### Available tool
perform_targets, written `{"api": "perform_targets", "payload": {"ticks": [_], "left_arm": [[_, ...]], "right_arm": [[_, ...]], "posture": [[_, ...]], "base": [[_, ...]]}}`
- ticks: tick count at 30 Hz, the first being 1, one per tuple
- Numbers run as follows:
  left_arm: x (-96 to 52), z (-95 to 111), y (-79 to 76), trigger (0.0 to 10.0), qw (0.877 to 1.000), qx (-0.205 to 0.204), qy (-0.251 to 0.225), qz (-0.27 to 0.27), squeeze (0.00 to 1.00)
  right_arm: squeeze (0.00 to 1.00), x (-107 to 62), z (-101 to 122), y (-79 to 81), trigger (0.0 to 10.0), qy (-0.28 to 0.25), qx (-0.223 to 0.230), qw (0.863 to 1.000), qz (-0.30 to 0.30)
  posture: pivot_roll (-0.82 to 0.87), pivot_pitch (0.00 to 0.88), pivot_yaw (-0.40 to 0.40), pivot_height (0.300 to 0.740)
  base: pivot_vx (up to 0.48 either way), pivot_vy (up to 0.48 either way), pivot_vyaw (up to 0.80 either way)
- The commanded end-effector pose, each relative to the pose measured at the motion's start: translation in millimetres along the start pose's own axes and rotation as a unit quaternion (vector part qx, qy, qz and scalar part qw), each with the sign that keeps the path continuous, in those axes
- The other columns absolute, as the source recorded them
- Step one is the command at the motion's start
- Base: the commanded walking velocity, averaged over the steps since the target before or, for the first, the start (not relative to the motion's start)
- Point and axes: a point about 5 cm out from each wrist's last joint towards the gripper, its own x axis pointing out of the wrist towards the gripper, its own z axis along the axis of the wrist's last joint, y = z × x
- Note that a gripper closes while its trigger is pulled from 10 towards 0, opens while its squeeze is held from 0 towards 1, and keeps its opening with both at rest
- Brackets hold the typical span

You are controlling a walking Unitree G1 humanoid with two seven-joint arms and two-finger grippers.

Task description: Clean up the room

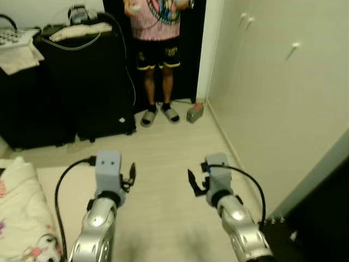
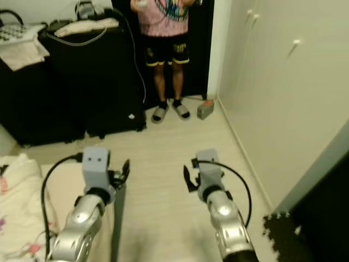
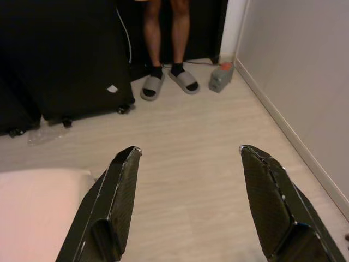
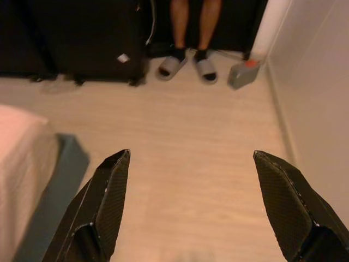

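Both pincers hang empty over the pale wood floor (image 1: 163, 164), fingers spread wide: the left pincer (image 3: 188, 180) by the corner of the bed (image 1: 22, 207), the right pincer (image 4: 204, 185) nearer the white wardrobe (image 1: 283, 82). Nothing to tidy lies within reach; the likeliest piece is the small grey box with a red top (image 1: 194, 113) on the floor well ahead, slightly right, beside a person's slippered feet (image 1: 158, 114). My judgement: the right arm is nearer, after walking forward. Its long axis runs at a slant to the wardrobe base. No writing is readable
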Motion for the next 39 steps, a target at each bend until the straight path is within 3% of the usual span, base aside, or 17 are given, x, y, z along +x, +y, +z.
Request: {"api": "perform_targets", "payload": {"ticks": [1,39], "left_arm": [[-3.6,-4.2,6.8,10.0,1.0,0.001,0.01,0.009,0.0],[-5.7,-5.3,6.2,10.0,1.0,-0.003,0.011,0.009,0.0]], "right_arm": [[0.0,-0.8,-2.9,9.2,10.0,0.005,0.009,1.0,0.013],[0.0,-2.3,-3.3,9.5,10.0,0.007,0.005,1.0,0.019]], "posture": [[-0.06,0.117,0.014,0.74],[-0.06,0.121,0.005,0.74]], "base": [[0.458,0.0,0.0],[0.458,0.0,0.0]]}}
